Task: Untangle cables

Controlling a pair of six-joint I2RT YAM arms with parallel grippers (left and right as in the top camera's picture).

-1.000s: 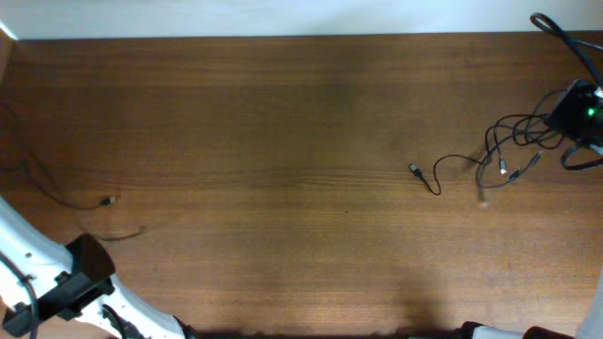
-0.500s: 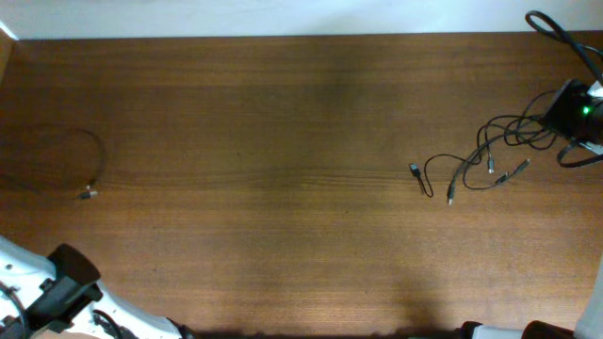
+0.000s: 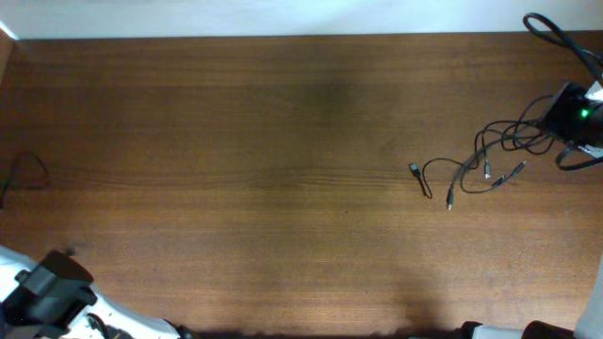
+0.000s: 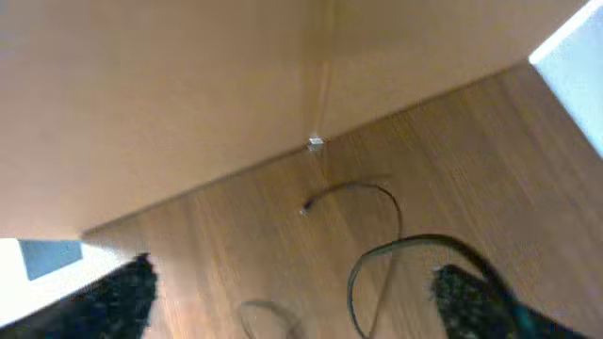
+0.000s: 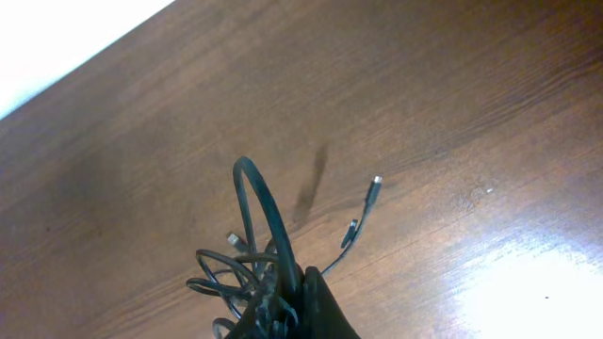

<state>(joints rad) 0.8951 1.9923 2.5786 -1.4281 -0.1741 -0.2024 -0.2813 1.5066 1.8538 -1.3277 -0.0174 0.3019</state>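
Note:
A bunch of thin black cables (image 3: 490, 160) hangs from my right gripper (image 3: 568, 113) at the table's far right, and its strands trail left to a plug (image 3: 415, 169). In the right wrist view the right gripper (image 5: 301, 299) is shut on these cables (image 5: 250, 221), with small plugs (image 5: 375, 181) hanging above the wood. One separate cable (image 3: 26, 168) is falling at the table's left edge. The left wrist view shows that cable (image 4: 382, 250) in the air ahead of my left gripper (image 4: 292, 282), which is open with nothing in it. Its fingers (image 4: 122, 297) stand far apart.
A tan wall panel (image 4: 188, 94) rises along the table's left edge. A thick black arm cable (image 3: 556, 28) loops at the back right corner. My left arm (image 3: 47, 287) sits at the front left corner of the brown table (image 3: 283, 141).
My left gripper has opened and let go of the single cable, which is falling at the table's edge. The left arm drew back toward the front left corner. The right bunch barely shifted.

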